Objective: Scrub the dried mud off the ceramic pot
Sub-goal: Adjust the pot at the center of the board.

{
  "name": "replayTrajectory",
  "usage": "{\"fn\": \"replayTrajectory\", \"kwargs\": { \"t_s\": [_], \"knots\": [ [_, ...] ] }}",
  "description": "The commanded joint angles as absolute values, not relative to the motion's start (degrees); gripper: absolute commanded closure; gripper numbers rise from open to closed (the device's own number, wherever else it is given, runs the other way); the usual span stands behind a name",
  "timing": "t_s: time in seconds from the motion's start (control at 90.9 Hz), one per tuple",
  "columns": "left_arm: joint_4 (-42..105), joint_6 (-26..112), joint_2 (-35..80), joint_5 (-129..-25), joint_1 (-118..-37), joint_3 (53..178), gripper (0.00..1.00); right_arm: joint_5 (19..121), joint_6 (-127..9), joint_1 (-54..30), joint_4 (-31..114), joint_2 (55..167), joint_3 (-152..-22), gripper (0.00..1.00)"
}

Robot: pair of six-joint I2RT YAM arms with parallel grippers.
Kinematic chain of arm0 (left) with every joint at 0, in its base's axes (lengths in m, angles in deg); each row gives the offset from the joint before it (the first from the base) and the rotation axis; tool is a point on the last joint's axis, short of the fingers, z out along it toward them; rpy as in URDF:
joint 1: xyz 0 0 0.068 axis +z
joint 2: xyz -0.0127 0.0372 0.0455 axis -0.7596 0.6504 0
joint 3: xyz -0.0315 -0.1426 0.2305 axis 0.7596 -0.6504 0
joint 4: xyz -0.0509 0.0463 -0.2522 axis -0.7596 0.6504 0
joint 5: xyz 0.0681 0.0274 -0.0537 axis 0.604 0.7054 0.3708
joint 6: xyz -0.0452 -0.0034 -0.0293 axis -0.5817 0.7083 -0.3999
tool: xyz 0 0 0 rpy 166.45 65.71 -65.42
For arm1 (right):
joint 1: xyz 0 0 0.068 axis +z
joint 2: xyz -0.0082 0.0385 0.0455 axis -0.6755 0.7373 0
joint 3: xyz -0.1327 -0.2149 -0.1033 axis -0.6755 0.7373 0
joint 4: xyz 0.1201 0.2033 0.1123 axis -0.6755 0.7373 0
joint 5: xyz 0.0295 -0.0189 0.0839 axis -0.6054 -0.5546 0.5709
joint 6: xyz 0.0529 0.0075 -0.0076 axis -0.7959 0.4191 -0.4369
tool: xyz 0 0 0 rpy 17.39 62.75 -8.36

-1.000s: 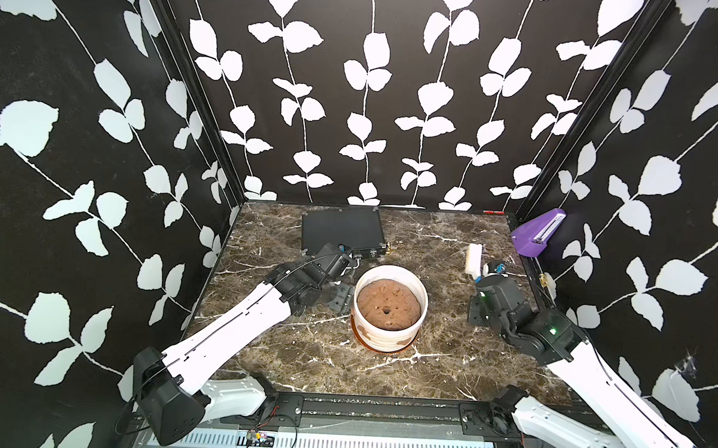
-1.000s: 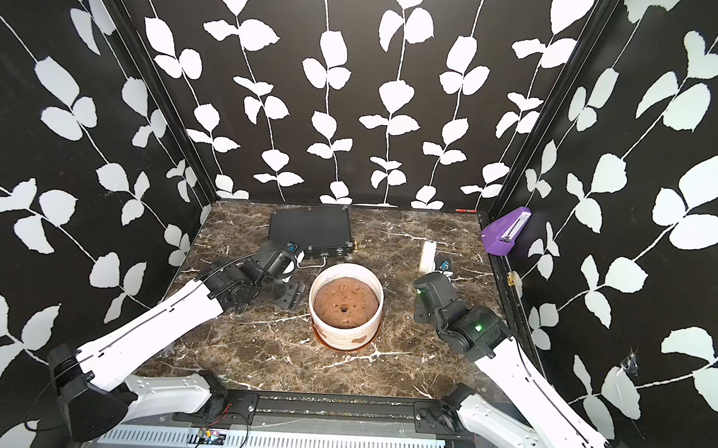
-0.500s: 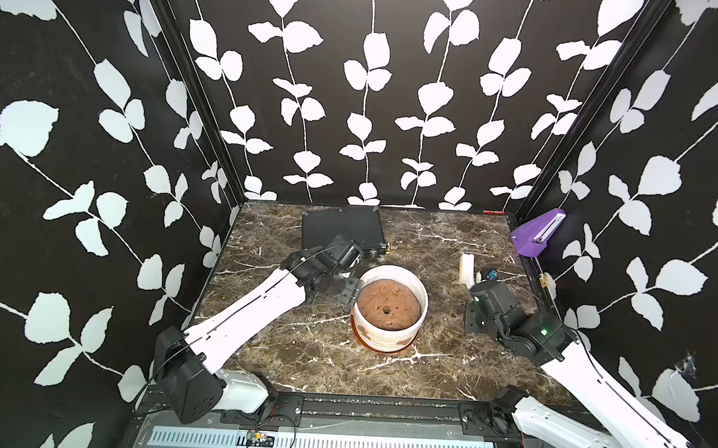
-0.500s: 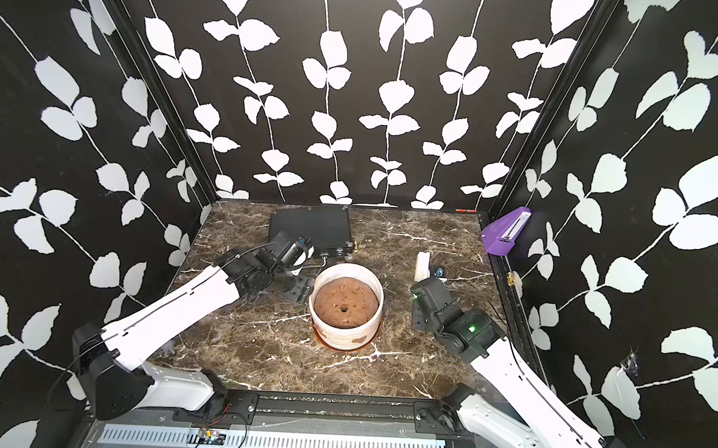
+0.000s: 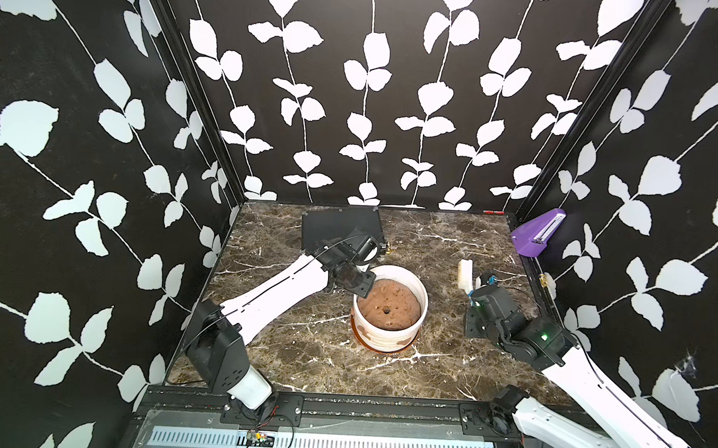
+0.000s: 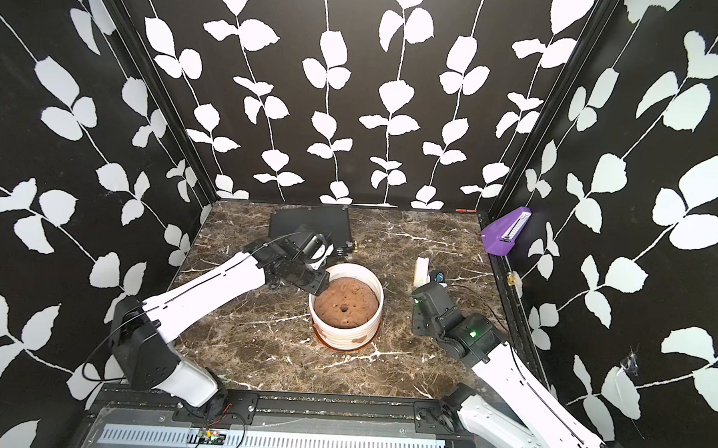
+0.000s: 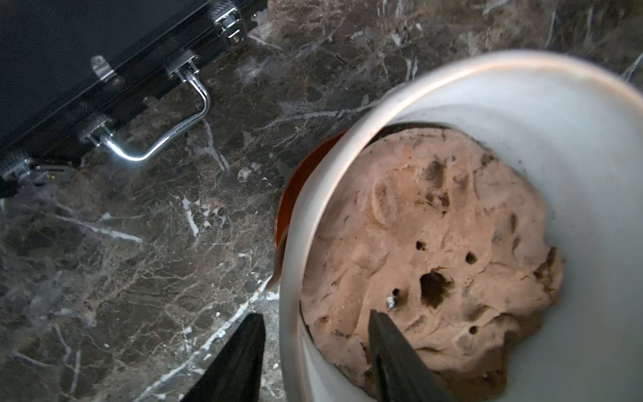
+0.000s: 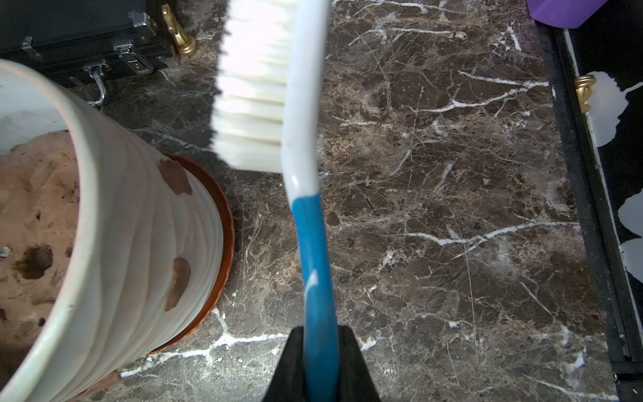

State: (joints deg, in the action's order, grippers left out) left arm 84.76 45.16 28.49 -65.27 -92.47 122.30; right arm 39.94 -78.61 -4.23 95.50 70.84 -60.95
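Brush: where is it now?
In a top view the brush is right of the pot, apart from it, its blue handle clamped in the right claw, bristles turned toward the pot.

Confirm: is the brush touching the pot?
No, in the right wrist view the brush held by the right gripper stands clear of the ceramic pot, bare marble tabletop between them.
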Motion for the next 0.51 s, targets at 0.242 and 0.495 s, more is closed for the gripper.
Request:
{"fn": "replayTrajectory", "kwargs": {
  "t_s": [0.242, 0.495],
  "knots": [
    [85.54, 45.65, 30.94, -65.78, -92.79, 124.67, 0.83, 39.48, -78.97, -4.02, 95.14, 69.43, -61.53, 1.0],
    [87.87, 44.81, 30.15, -58.47, -92.85, 125.48, 1.0, 39.26, -78.97, -4.05, 94.72, 70.64, -61.57, 1.0]
  ]
}}
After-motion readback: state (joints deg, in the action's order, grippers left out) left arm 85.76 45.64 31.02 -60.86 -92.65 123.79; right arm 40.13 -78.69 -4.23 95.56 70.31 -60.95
